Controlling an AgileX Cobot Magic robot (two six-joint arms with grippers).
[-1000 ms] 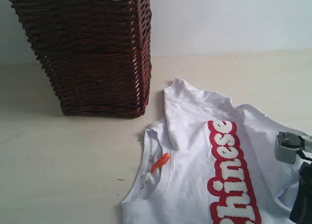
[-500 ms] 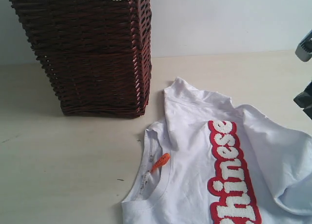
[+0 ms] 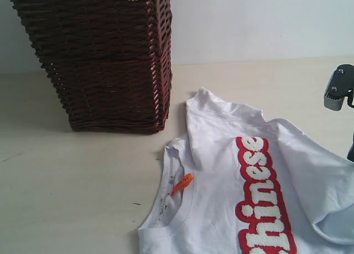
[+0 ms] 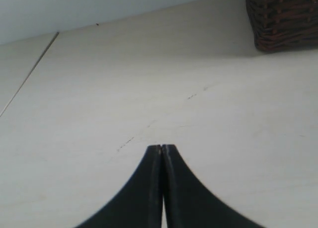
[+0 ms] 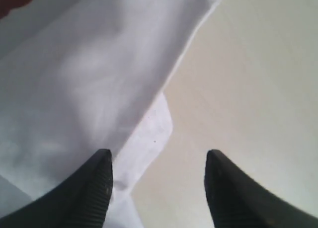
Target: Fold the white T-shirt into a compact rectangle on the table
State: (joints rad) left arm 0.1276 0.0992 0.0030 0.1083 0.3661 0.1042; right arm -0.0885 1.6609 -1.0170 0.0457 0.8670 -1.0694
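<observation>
White T-shirt [image 3: 215,210], fuzzy red-outlined lettering [image 3: 264,198]

free: bare counter [image 3: 66,193] left of white T-shirt [image 3: 221,154] | obstacle: tall wicker basket [image 3: 105,60] far left, near T-shirt's far edge | free: counter right of basket

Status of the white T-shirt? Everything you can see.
The white T-shirt lies front-up on the table, partly out of frame: soft cotton-looking fabric, fuzzy white lettering outlined in red, orange neck tag at the collar. One side flap is folded inward. The open right gripper hovers above its edge, gripping nothing.
</observation>
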